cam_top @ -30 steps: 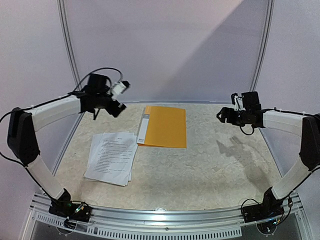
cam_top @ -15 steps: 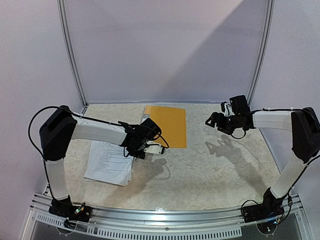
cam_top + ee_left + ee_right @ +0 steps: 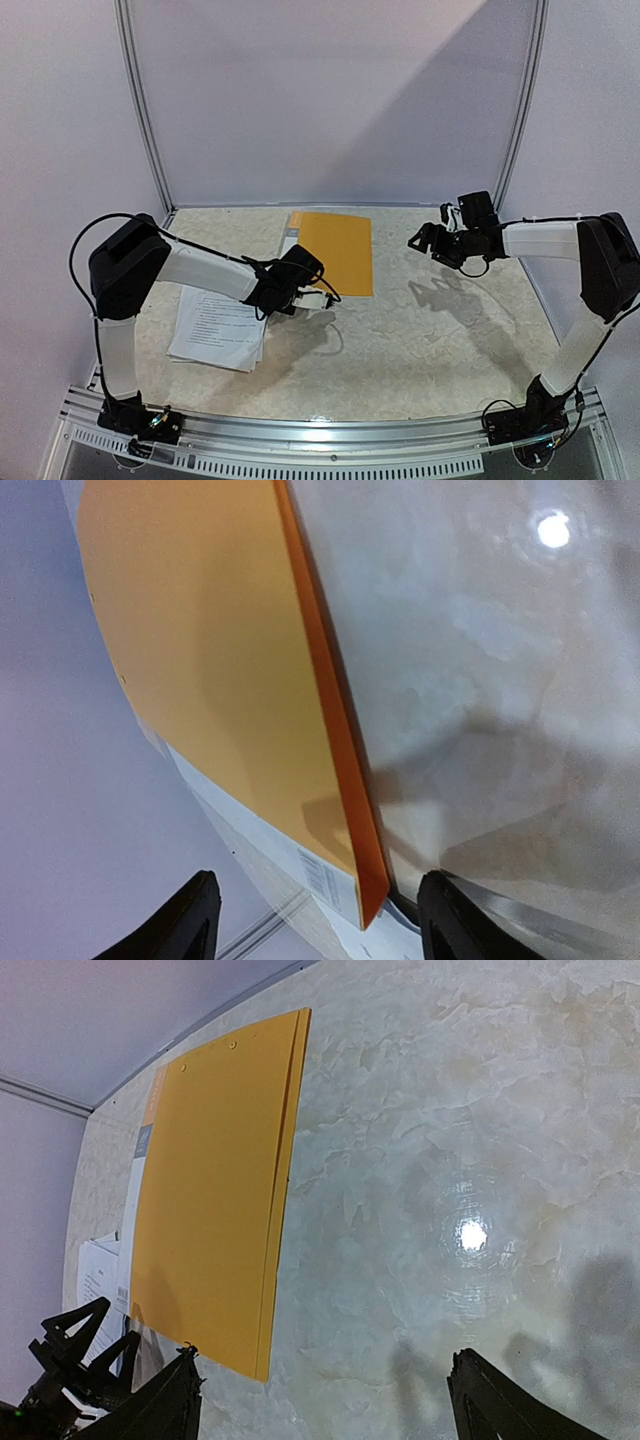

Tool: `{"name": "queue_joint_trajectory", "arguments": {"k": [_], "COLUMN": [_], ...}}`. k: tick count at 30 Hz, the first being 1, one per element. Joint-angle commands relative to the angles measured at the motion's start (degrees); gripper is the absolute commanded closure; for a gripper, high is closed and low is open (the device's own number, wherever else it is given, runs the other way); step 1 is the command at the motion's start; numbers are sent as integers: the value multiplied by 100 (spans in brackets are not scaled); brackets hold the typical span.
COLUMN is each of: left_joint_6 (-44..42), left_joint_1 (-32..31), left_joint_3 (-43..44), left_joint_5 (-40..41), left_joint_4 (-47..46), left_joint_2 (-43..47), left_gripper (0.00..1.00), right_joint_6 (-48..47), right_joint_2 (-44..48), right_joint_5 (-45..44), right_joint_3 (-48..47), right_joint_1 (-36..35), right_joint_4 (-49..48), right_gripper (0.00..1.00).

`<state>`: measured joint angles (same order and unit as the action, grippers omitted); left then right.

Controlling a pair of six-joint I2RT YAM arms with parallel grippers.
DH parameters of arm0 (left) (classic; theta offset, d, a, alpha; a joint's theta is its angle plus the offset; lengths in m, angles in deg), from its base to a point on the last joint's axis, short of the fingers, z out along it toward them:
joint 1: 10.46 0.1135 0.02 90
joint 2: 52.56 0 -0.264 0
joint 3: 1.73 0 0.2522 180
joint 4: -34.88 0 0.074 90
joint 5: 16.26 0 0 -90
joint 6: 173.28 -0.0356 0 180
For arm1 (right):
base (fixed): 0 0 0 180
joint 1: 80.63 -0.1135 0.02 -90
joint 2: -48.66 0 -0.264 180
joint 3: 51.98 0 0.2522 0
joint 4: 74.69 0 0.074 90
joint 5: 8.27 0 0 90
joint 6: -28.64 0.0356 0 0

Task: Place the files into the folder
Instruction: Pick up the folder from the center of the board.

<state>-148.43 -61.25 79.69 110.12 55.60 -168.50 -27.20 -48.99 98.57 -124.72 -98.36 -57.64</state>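
Note:
The orange-yellow folder (image 3: pixel 335 250) lies shut and flat at the back middle of the table, its white spine strip (image 3: pixel 287 252) on the left. The files (image 3: pixel 222 325), a stack of white printed sheets, lie to its front left. My left gripper (image 3: pixel 320 297) is low at the folder's near edge. In the left wrist view the folder's near corner (image 3: pixel 368 905) sits between the left gripper's (image 3: pixel 315 925) open fingers, neither one touching it. My right gripper (image 3: pixel 416 241) hovers open to the right of the folder (image 3: pixel 210 1190), with nothing in it (image 3: pixel 325 1400).
The marbled tabletop (image 3: pixel 420 340) is bounded by a metal frame rail (image 3: pixel 140 110) and pale walls at the back and sides. The left arm (image 3: pixel 200 268) reaches over the files' far corner. The left gripper's tips (image 3: pixel 70 1360) show at the right wrist view's lower left.
My left arm swung down from high at the back left to the folder's near edge, its fingers narrowing somewhat. The right gripper shifted a little left and lower.

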Motion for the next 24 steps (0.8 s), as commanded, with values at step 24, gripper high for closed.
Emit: {"name": "queue_joint_trajectory", "arguments": {"k": [24], "left_joint_6": [-1765], "left_joint_1": [394], "left_joint_3": [-802], "left_joint_5": [13], "left_joint_4": [-3374], "left_joint_2": [-643], "left_gripper": [62], "right_joint_6": [487], "right_joint_2": [-378], "right_joint_5": [452], "right_joint_3": [89], "right_joint_1": [-216], "right_joint_4": [-439], "right_gripper": [13]}}
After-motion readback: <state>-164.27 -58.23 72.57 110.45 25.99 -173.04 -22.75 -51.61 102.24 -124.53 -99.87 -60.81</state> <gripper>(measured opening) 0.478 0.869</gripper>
